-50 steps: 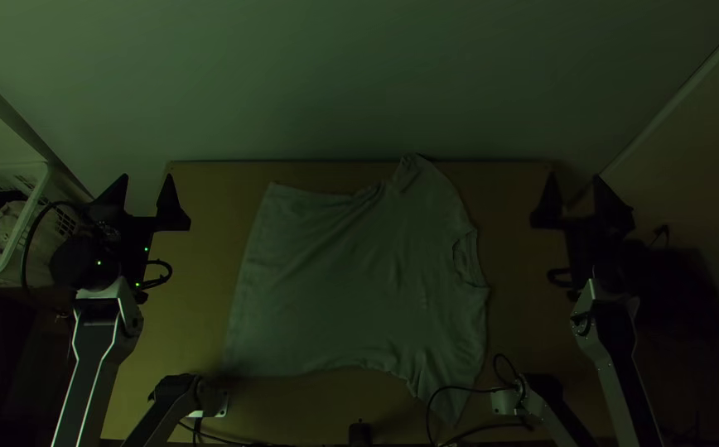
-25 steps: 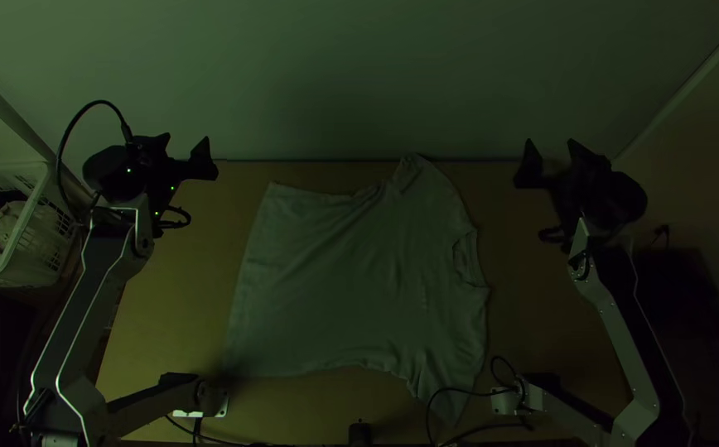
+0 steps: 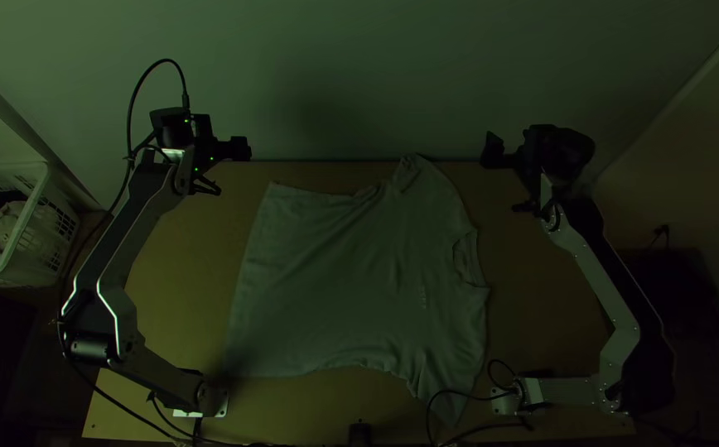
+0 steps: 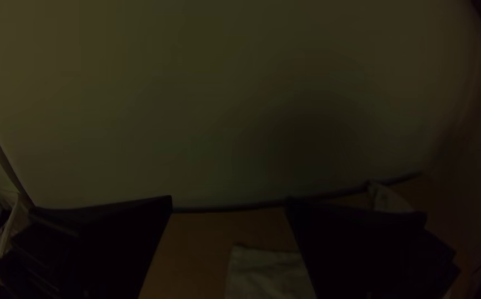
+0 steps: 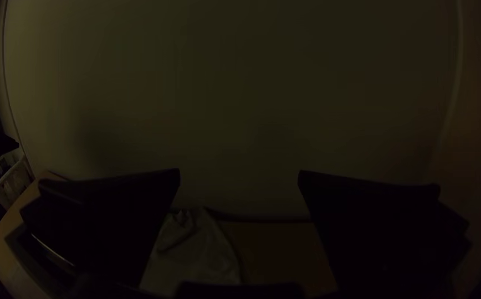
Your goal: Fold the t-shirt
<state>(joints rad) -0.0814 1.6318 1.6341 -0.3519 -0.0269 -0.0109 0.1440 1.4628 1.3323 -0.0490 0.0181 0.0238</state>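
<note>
T-shirt (image 3: 343, 281) lies spread on wooden counter (image 3: 190, 290); left end effector (image 3: 221, 137) and right end effector (image 3: 513, 144) both released, fingers apart

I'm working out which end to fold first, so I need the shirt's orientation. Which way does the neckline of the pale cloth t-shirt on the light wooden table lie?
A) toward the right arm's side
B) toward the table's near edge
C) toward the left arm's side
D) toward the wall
A: the curved neckline of the pale cloth t-shirt lies toward the right arm, opposite the straight hem.
</note>
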